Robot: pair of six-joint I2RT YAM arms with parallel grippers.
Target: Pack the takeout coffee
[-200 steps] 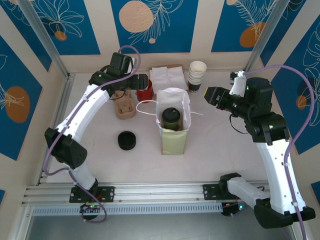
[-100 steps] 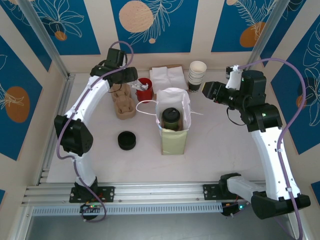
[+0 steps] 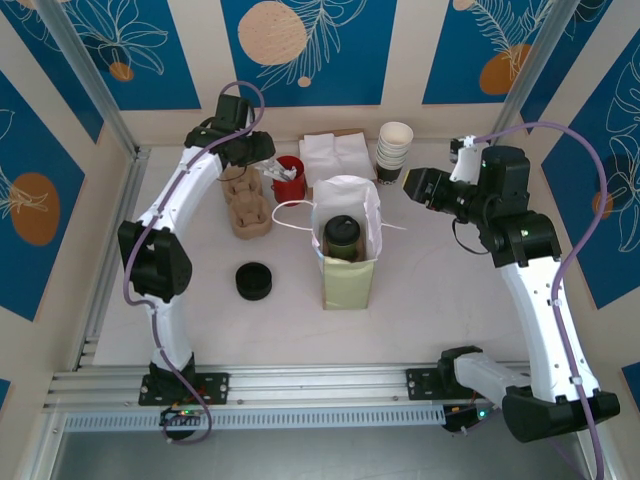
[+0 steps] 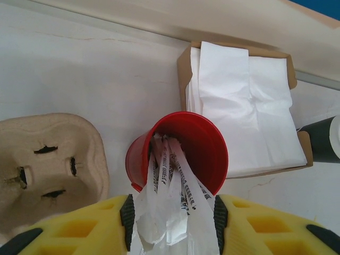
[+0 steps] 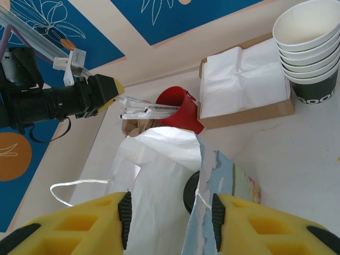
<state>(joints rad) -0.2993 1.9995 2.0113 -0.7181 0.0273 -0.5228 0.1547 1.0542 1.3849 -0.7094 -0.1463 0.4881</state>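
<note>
Top external: takeout coffee (image 3: 342,237) sits inside the paper bag (image 3: 348,290), mid-table. The left gripper (image 4: 172,223) is closing on sachets (image 4: 170,175) in the red cup (image 4: 204,143) near the far edge; the right gripper (image 3: 413,187) hangs part-open, empty. Next, likely: lift sachets bagward.

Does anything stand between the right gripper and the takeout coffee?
Yes: the takeout coffee sits inside the open paper bag, and the bag's right wall stands between it and the right gripper.

Robot lab cell dressed as a café: aluminium rail (image 3: 320,385) along the table (image 3: 430,300) near edge, printed blue wall panels (image 3: 300,50), stacked paper cups (image 3: 394,150).
</note>
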